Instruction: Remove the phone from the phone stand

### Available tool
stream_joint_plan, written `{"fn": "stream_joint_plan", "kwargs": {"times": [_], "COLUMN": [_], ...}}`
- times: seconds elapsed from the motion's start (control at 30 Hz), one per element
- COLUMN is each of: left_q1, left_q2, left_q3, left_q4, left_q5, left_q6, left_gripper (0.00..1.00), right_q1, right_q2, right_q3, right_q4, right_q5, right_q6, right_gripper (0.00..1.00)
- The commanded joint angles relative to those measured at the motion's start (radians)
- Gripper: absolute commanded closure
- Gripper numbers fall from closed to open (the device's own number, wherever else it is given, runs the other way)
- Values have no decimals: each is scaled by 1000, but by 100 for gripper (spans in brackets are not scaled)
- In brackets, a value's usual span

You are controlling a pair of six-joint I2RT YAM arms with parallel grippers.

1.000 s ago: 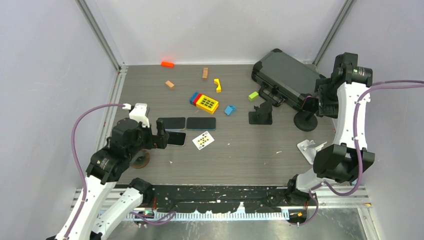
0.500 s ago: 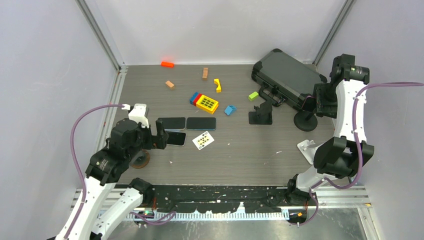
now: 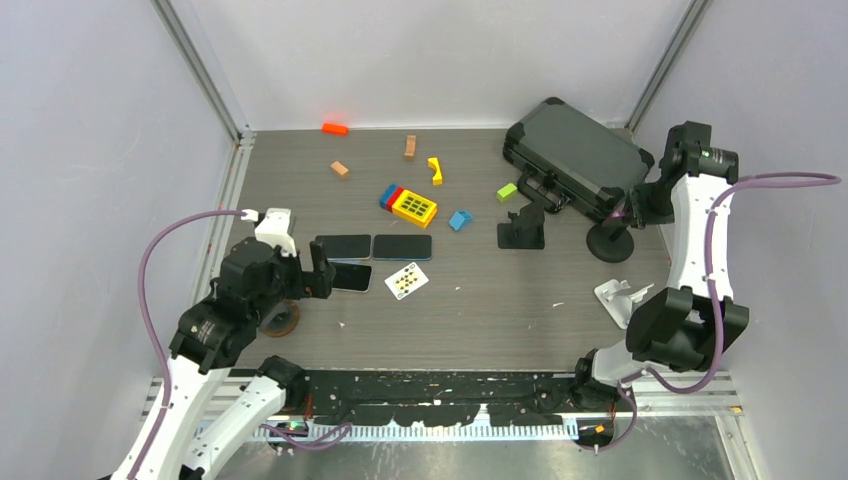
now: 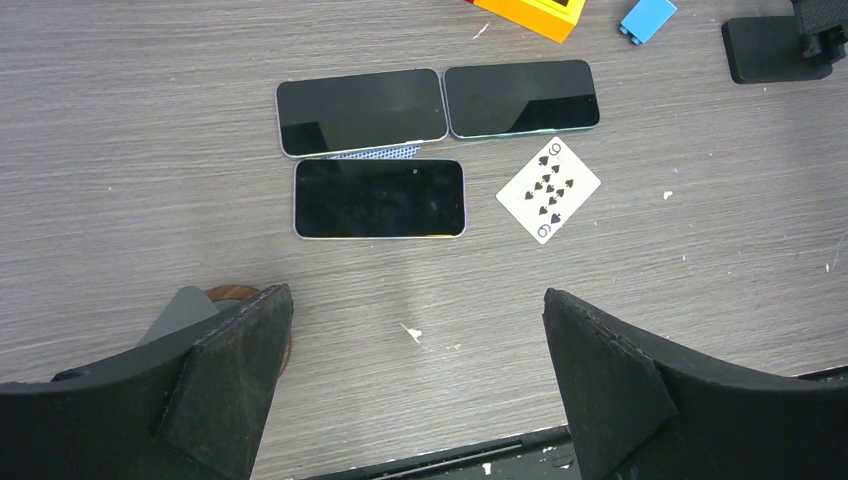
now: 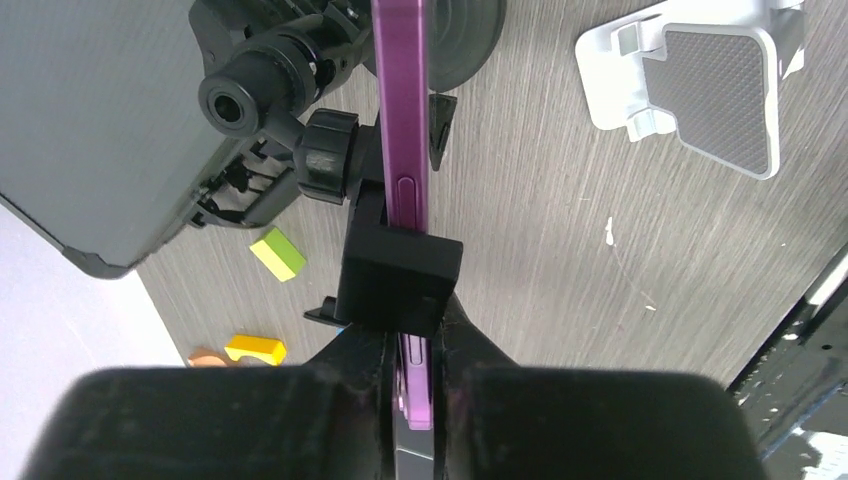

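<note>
**Grip just made, phone not out yet**

Clamped shut a moment ago with right gripper (image 5: 412, 370) on thin purple phone (image 5: 400, 120), edge-on, seated in black clamp-style phone stand (image 5: 400, 275) beside dark grey hard case (image 5: 90, 120). Probably ready to pull free. Left gripper (image 4: 415, 340) wide open, empty, over flat black-screened phones (image 4: 380, 197).

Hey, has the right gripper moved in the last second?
Yes. The right gripper slid off the case's corner toward the near edge and shut on the phone.
</note>
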Motion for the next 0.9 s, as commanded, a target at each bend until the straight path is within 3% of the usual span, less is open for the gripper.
{"fn": "stream_joint_plan", "kwargs": {"times": [0.0, 0.27, 0.57, 0.8, 0.87], "left_q1": [-4, -4, -4, -4, -4], "left_q2": [-9, -12, -8, 1, 3], "left_q3": [-4, -4, -3, -3, -2], "left_q4": [38, 41, 40, 41, 41], "left_q5": [-9, -5, -1, 2, 0], "left_q6": [19, 19, 19, 19, 19], "left_gripper": [0, 0, 0, 0, 0], "right_q1": [2, 2, 3, 72, 179], "right_q2": [-110, -192, -207, -94, -54], "right_q3": [-12, 74, 220, 587, 705], "right_q4": [132, 89, 22, -197, -247], "right_q5": [-42, -64, -217, -141, -107], "right_q6": [-90, -303, -533, -633, -637], "right_gripper": [98, 100, 100, 100, 100]}}
